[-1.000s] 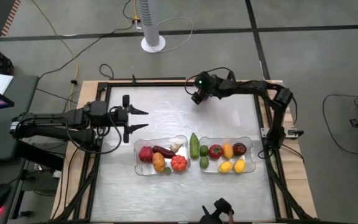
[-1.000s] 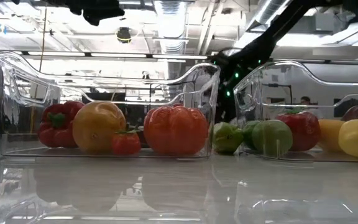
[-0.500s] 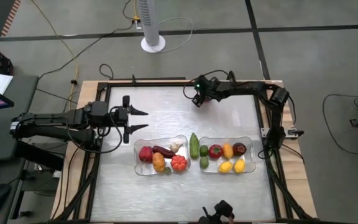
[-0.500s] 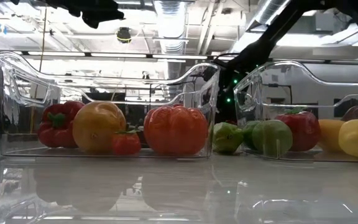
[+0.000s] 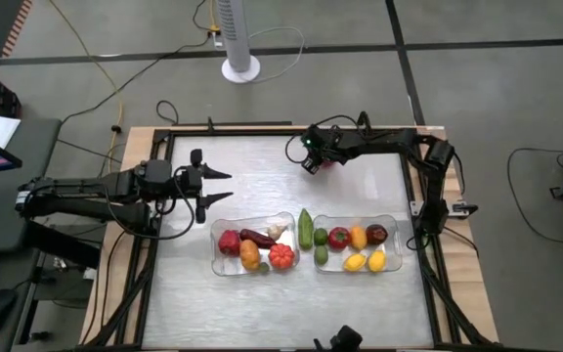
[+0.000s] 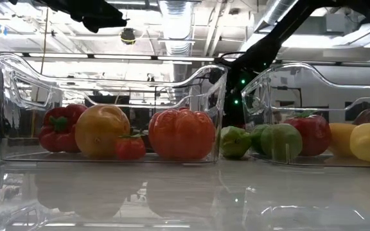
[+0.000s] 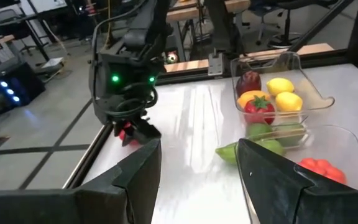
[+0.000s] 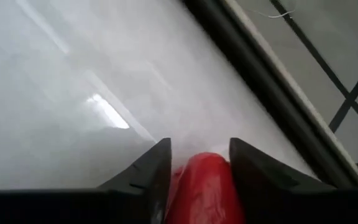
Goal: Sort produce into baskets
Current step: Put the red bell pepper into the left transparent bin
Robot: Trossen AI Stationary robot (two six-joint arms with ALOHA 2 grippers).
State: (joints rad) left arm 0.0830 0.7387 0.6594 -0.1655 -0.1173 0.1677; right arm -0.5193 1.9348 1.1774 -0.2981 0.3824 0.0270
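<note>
We see a small red piece of produce point(image 8: 202, 186) between the two dark fingers point(image 8: 143, 177) of the right gripper point(image 5: 313, 161), at the far side of the table point(image 5: 262, 176), close to its far edge. The fingers flank it on both sides and pinch it. From the left wrist, the same red piece point(image 7: 127, 134) shows under the right gripper point(image 7: 132, 127), low against the table surface; we cannot tell whether it touches the surface.

The rest of the produce lies in or by the two clear baskets at the near side of the table. The left basket point(image 5: 221, 271) holds a red pepper point(image 5: 229, 242), a dark purple piece point(image 5: 258, 236), a white bulb point(image 5: 278, 231), an orange fruit point(image 5: 250, 256) and a red tomato point(image 5: 281, 256). The right basket point(image 5: 391, 223) holds two green fruits point(image 5: 321, 238), a red fruit point(image 5: 338, 238), an orange-yellow piece point(image 5: 358, 236), a dark red fruit point(image 5: 376, 234) and two yellow lemons point(image 5: 354, 261). A long green cucumber point(image 5: 305, 228) lies between the two baskets, just beside both.

The left gripper point(image 5: 215, 186) sits over the left part of the table, well apart from the baskets and from the red piece, with its jaws spread and nothing between them. In the low view we see the left basket point(image 6: 18, 83) and right basket point(image 6: 262, 83) side by side.
</note>
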